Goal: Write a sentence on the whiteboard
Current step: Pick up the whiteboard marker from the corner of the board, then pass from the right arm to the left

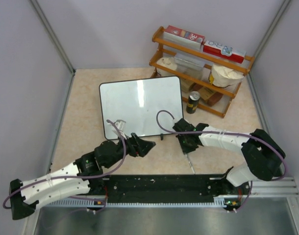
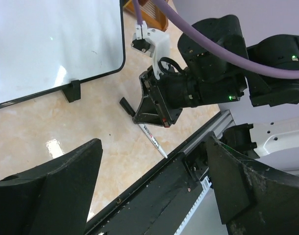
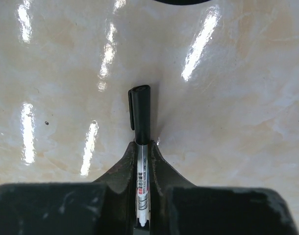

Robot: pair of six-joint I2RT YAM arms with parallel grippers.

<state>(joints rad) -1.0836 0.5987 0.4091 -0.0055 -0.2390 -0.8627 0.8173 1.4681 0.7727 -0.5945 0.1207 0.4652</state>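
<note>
The whiteboard (image 1: 139, 105) lies flat on the table with its black feet toward me, and it also shows in the left wrist view (image 2: 51, 44). No sentence shows on it. A white marker (image 3: 142, 147) with its black cap on lies on the table just right of the board's near right corner (image 1: 188, 159). My right gripper (image 1: 185, 143) is lowered to the table and shut on the marker's white barrel (image 2: 152, 139). My left gripper (image 1: 147, 146) is open and empty, just off the board's near edge, facing the right gripper.
A wooden shelf (image 1: 201, 68) with boxes, bowls and containers stands at the back right, and a dark can (image 1: 192, 102) stands in front of it. The black base rail (image 1: 159, 186) runs along the near edge. Grey walls close in both sides.
</note>
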